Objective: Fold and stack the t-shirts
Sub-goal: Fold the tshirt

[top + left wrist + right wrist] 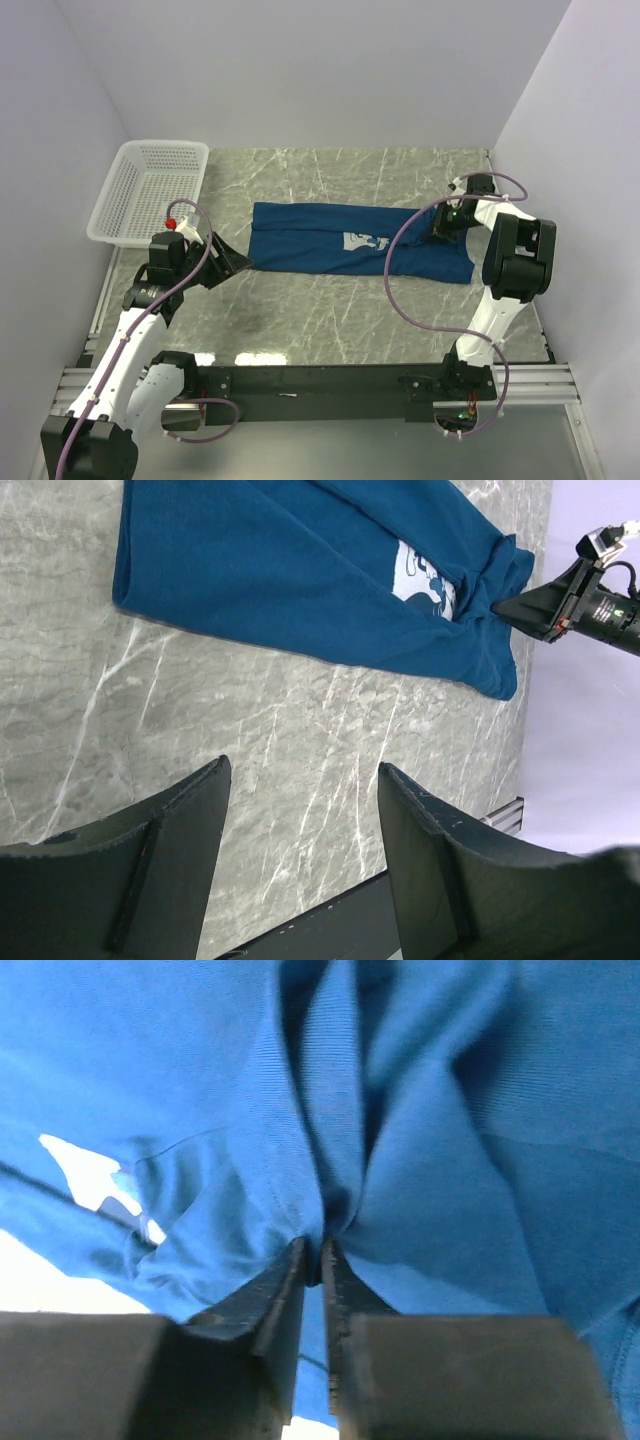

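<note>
A dark navy-blue t-shirt [330, 240] with a pale print [366, 241] lies folded lengthwise across the marble table. It also shows in the left wrist view [300, 570]. My right gripper [443, 226] is shut on a pinch of the t-shirt's cloth [330, 1160] at its right end; the fabric bunches between the fingers [270, 1300]. The same gripper shows in the left wrist view [505, 607]. My left gripper [238, 262] is open and empty, just off the t-shirt's left end, over bare table [300, 770].
A white plastic mesh basket [150, 190] stands at the back left corner. White walls close the table at the back and both sides. The black mounting rail [330, 380] runs along the near edge.
</note>
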Controlling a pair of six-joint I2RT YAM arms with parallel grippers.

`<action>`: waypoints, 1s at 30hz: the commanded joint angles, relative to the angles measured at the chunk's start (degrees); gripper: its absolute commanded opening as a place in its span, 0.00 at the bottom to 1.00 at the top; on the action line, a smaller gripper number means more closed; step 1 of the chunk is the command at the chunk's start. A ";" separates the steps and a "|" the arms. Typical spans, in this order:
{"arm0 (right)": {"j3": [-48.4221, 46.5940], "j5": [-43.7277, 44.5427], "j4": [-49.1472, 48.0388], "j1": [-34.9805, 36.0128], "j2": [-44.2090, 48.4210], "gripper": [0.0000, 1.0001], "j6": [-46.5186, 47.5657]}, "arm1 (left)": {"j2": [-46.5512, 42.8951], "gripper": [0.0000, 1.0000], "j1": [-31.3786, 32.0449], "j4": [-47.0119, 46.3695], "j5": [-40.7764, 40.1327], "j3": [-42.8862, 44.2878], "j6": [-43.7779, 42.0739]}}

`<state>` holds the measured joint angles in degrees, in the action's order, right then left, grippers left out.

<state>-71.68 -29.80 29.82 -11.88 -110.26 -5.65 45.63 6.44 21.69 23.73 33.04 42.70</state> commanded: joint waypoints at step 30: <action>-7.18 -4.04 12.80 -3.66 11.36 0.52 29.20 | 10.34 0.66 0.07 -3.14 -3.42 -1.22 3.79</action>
<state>-83.46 -40.49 38.61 -11.20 -107.72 12.53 51.88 6.44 20.73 22.44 32.99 44.03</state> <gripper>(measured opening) 0.514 0.658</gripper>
